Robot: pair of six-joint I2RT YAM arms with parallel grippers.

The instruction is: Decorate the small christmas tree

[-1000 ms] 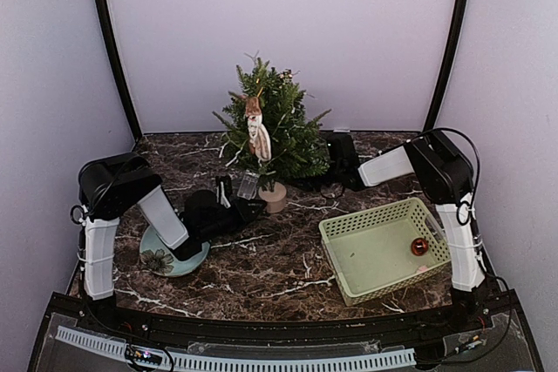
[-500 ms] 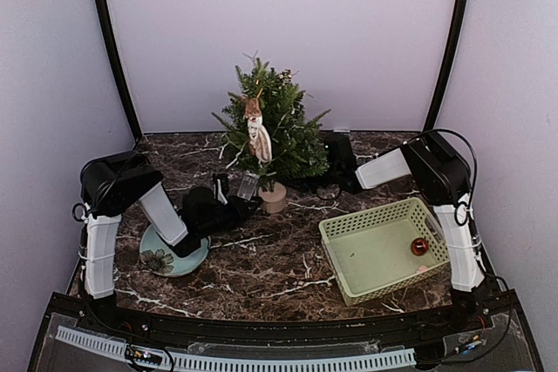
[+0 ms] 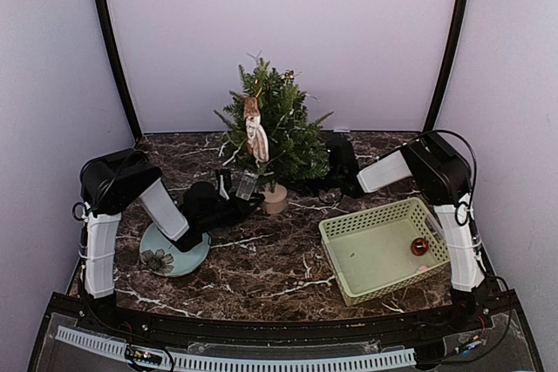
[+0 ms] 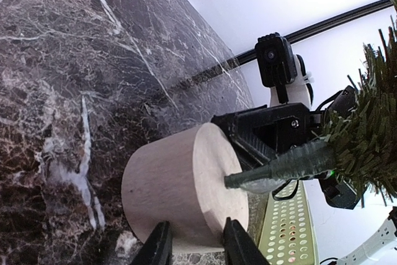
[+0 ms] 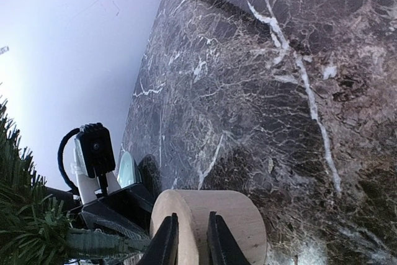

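Well over on the left, a round pale-green plate (image 3: 161, 260) with a painted flower lies on the dark veined marble tabletop (image 3: 270, 259), partly under the left arm. Just right of it, the left tool (image 4: 193, 240) lies low and points right at the foot of the small christmas tree (image 3: 279, 132). Its fingers (image 4: 158, 246) stand moderately parted with nothing between them. In the left wrist view their tips overlap the near edge of the round beige-pink wooden pot (image 3: 275, 200), and I cannot tell whether they touch it.

The tree stands upright at the far middle of the tabletop, its long axis vertical, with bushy dark-green branches above a short trunk. A small white-bearded Santa figure (image 3: 255, 132) hangs on its left side.

Right of the tree and a little farther back, the right tool (image 5: 191, 231) also lies low and faces the pot from the other side, its fingertips right by it. Its fingers are drawn close with a narrow slit between them, released and empty. At the near right sits a light-green perforated plastic basket (image 3: 366, 217), holding a shiny red-brown round bauble (image 3: 419, 246) by its right wall.

The tree thus lies between the two tools, with both close to the pot. The bauble lies near and right of the right tool, so by my judgement the right arm is better placed to fetch it while the left steadies the pot.
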